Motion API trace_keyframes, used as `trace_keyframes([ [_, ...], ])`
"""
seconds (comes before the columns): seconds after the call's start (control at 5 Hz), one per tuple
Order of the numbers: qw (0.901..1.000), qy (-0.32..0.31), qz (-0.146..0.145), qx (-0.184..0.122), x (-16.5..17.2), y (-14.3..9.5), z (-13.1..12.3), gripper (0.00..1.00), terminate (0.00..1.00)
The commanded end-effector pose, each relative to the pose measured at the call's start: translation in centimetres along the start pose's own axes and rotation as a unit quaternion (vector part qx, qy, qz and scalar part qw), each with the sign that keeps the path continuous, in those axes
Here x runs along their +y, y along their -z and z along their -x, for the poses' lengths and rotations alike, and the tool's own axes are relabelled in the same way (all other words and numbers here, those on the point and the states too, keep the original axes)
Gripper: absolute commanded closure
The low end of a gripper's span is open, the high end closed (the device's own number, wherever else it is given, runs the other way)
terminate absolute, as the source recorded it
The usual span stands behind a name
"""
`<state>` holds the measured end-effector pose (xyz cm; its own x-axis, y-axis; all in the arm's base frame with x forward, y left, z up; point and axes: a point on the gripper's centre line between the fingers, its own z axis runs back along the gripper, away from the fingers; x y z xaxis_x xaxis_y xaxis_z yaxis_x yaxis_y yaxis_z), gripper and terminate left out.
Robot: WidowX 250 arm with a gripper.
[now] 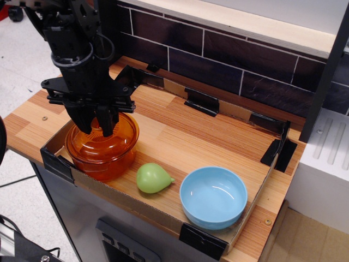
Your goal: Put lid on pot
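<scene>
Your gripper [96,126] sits over lid [106,140], fingers narrow at centre; grip on knob unclear. Lid rests on pot [101,159]. Green pear [152,178] at pot's 3 o'clock.

The lid [103,134] looks like see-through orange plastic, smooth and shiny, with bright spots of light on it. The pot [101,159] under it looks like the same see-through orange plastic, and it is glossy too. The tool [96,124] is black and dull, like hard plastic or painted metal; which one is hard to tell. The counter [180,131] is wood with light and brown stripes, smooth with a soft shine. The bowl [213,197] is light blue, smooth and shiny. The green pear [152,178] looks like smooth plastic, a bit matt. The wall tiles [218,65] are dark brown and glossy.
</scene>
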<state>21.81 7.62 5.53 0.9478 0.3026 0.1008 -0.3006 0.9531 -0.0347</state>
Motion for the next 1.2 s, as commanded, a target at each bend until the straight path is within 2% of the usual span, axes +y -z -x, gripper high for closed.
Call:
trace_keyframes([
  [0.0, 0.9999, 0.014, -0.005, -0.001, 1.4, -1.6, -1.3, 0.00, 0.00],
  [0.6, 0.9997, -0.003, 0.018, -0.014, 1.1, -3.9, -2.6, 0.00, 0.00],
  [0.8, 1.0000, -0.002, 0.006, -0.004, 0.2, -3.8, -2.2, 0.00, 0.00],
  [1.0, 1.0000, -0.002, 0.006, -0.004, 0.2, -3.8, -2.2, 0.00, 1.00],
])
